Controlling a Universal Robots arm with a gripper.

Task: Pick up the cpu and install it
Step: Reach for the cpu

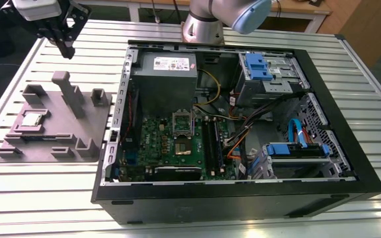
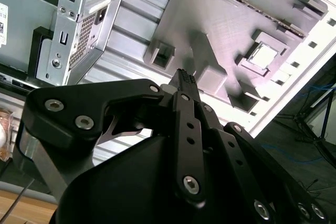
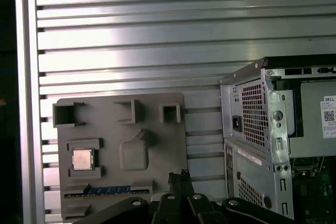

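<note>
I have the gripper (image 1: 67, 51) fully closed on nothing, with the cpu (image 1: 31, 119) well below it in the grey tray (image 1: 57, 135).

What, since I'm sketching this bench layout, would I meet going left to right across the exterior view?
The grey tray holding the cpu → power supply box → memory slots → upper blue drive bracket.
</note>
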